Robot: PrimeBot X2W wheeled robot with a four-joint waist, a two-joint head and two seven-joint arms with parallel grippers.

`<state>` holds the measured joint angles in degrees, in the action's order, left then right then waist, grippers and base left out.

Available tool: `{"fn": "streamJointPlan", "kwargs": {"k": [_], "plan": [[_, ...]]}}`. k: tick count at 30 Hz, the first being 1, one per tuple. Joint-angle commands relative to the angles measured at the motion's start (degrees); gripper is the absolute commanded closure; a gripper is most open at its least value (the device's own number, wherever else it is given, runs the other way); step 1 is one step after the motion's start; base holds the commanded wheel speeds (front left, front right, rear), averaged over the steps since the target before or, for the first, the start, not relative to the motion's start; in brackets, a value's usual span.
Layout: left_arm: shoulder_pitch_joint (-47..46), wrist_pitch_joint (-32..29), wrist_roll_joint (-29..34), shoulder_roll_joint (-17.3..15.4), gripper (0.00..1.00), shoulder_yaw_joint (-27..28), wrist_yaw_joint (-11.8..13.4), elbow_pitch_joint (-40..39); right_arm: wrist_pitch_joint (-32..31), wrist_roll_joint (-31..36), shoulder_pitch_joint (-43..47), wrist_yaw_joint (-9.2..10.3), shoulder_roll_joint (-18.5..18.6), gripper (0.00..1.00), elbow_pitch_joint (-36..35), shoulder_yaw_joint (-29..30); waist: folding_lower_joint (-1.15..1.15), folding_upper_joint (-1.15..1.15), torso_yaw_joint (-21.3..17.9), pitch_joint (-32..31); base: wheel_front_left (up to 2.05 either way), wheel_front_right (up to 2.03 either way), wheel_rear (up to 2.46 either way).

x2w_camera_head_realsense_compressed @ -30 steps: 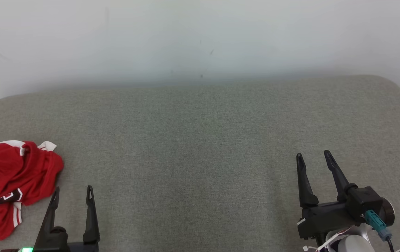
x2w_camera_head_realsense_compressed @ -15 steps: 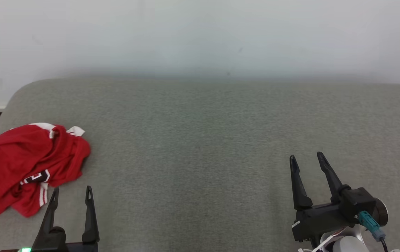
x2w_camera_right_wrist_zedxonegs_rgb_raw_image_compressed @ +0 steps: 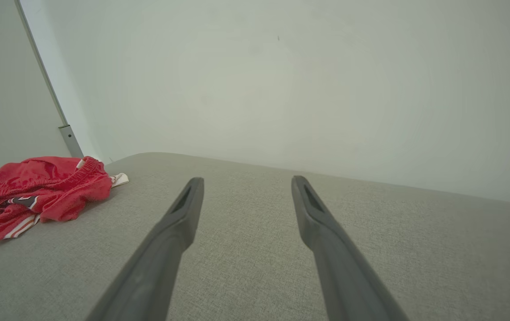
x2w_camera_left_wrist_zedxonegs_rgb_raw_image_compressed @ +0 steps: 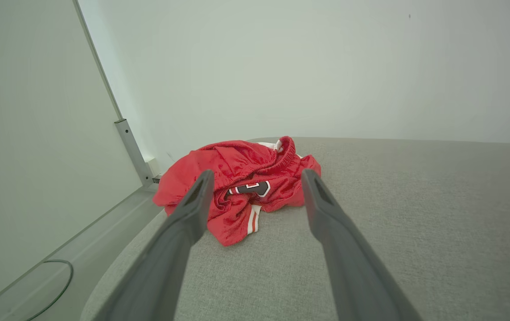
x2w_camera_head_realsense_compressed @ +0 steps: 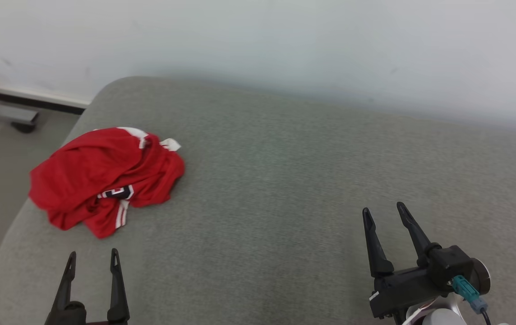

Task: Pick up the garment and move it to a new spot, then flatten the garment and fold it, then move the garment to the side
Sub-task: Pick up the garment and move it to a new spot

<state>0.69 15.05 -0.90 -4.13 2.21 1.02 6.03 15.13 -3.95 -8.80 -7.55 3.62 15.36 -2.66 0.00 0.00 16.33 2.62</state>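
Red jersey cloth, bunched in a heap: that's the garment, left of centre in the head view, close to the left end of the grey fabric-covered tabletop. A scrap of black lettering and a red-and-white stripe peek out at its lower edge. At the bottom left, the left pincer has its jaws spread with nothing in them, just short of the heap. At the lower right, the right pincer is likewise released and empty, well apart from the cloth.

Over to the left wrist view: the garment sits mid-frame, framed between the two dark fingers of the left pincer, with bare tabletop between tips and cloth. Lined up nicely, I'd say.

Right wrist view: the garment lies at the far left edge, and the right pincer points at bare tabletop, jaws wide.

The step in hand looks like the first pick-up. My call: the left arm takes it, coming down from above to bite a thick fold near the top of the pile rather than a loose hem, so the whole heap lifts together. The cloth lies near the rounded edge, so a forward shove could push it off.

The count: one garment, one tabletop, two pincers, two fingers on each.
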Motion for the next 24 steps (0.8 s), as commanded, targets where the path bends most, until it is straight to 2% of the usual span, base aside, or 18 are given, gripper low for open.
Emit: {"fn": "streamJointPlan", "kwargs": {"k": [1, 9, 18, 24], "plan": [[0.6, 0.2, 0.2, 0.1, 0.00, 0.2, 0.3, -0.4, 0.0, -0.5, 0.2, 0.12, 0.3, 0.00, 0.2, -0.5, 0.00, 0.00, 5.5, 0.5, 0.00, 0.00, 0.00], [1.3, 0.2, -0.3, -0.2, 0.00, 1.4, 0.1, -0.2, 0.0, -0.9, 0.4, 0.12, 0.4, 0.00, 0.9, -2.1, 0.00, 0.00, 12.9, 0.1, 0.00, 0.00, 0.00], [3.4, 0.2, -1.3, 0.5, 0.00, 6.4, 1.9, -3.3, 0.0, -2.1, -4.3, 0.12, 1.4, 0.00, 3.3, -8.4, 0.00, 0.00, 14.7, 2.2, 0.00, 0.00, 0.00], [4.9, 0.2, -1.7, 0.8, 0.00, 8.3, 2.3, -4.8, 0.0, -3.2, -6.1, 0.12, 1.6, 0.00, 4.7, -10.8, 0.00, 0.00, 15.1, 2.6, 0.00, 0.00, 0.00]]}}
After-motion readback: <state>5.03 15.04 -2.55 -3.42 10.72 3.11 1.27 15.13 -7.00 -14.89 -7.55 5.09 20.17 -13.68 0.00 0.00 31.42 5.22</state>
